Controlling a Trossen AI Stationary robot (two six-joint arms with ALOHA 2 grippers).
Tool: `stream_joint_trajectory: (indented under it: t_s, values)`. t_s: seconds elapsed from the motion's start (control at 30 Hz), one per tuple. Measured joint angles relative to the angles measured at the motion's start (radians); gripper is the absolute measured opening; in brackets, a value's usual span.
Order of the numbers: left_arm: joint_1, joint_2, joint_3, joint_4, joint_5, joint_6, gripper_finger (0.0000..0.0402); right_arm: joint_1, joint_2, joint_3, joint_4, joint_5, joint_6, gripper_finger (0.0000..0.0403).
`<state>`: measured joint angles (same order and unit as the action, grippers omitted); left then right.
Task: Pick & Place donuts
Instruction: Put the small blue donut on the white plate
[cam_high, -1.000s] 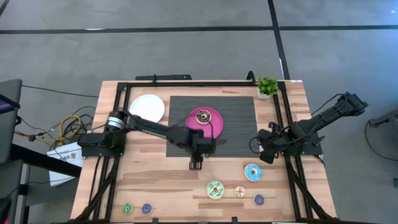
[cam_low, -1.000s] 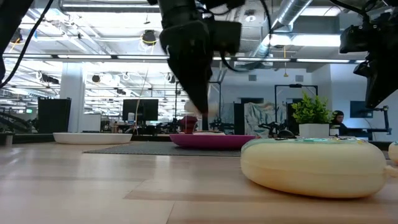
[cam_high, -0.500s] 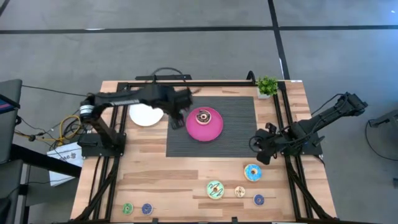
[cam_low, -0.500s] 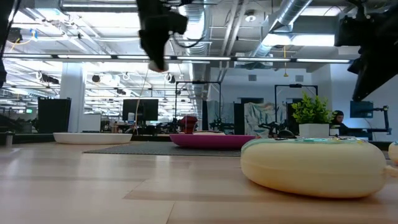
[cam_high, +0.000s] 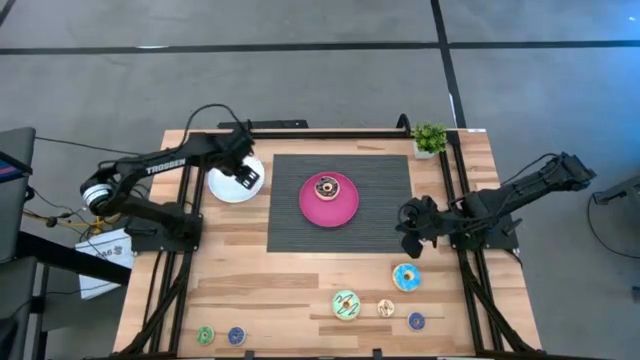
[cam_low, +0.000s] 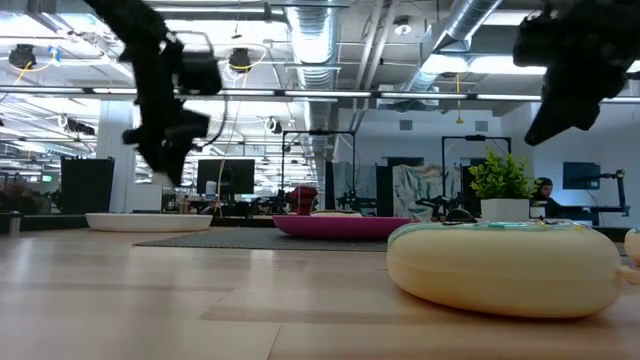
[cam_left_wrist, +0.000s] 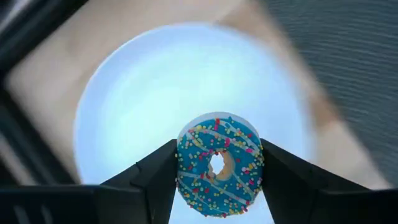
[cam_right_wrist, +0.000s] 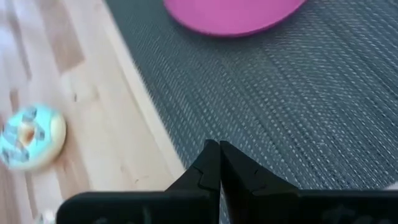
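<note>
I've got the left pincer (cam_left_wrist: 217, 186) clamped on a small blue donut (cam_left_wrist: 219, 164) with sprinkles. It sits upright between the two fingers (cam_left_wrist: 155, 177), ring hole facing the wrist camera, a finger pressing on each side. The pincer hangs directly over the white plate (cam_high: 236, 177) at the back-left of the worktop (cam_high: 250, 280); in the low view it is clearly raised above the plate (cam_low: 148, 221), not touching.

The right pincer (cam_right_wrist: 219, 163) is empty, fingers pressed together. It hovers over the right edge of the dark ribbed mat (cam_high: 385, 205), with the light blue donut (cam_high: 406, 277) lying flat on the bare wood near it, toward the front. The right wrist view shows the pale green donut off to the side of the pincer, well clear of the tips.

The chocolate-brown donut (cam_high: 325, 186) lies on the pink plate (cam_high: 330, 205) mid-mat, apart from both pincers.

The rest are flat on the front of the worktop, away from both arms:
- pale green donut (cam_high: 346, 304) front-centre; it fills the low view's foreground (cam_low: 505, 265)
- tiny cream donut (cam_high: 386, 308) just beside it
- tiny blue donut (cam_high: 416, 321) further right
- tiny green donut (cam_high: 204, 334) and another tiny blue one (cam_high: 236, 335) side by side at the front-left

A small potted plant (cam_high: 430, 138) stands at the back-right corner.
</note>
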<state>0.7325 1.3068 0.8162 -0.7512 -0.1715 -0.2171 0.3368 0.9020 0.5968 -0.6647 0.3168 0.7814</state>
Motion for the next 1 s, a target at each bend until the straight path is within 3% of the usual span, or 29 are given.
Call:
stream_joint_trajectory:
  t_s: [0.23, 0.43, 0.63, 1.0]
  values:
    - [0.179, 0.061, -0.021, 0.056, -0.060, -0.029, 0.0196, -0.071, 0.000, 0.000, 0.016, -0.001, 0.033, 0.0000]
    - [0.277, 0.144, -0.021, 0.107, 0.018, 0.029, 0.0196, -0.110, 0.000, 0.000, 0.052, -0.002, 0.033, 0.0000]
    - [0.263, 0.181, -0.018, 0.138, -0.013, 0.035, 0.0196, -0.138, 0.000, 0.000, 0.069, -0.003, 0.033, 0.0000]
    - [0.262, 0.180, -0.018, 0.205, 0.040, 0.014, 0.0196, -0.156, 0.000, 0.000, 0.069, -0.004, 0.023, 0.0000]
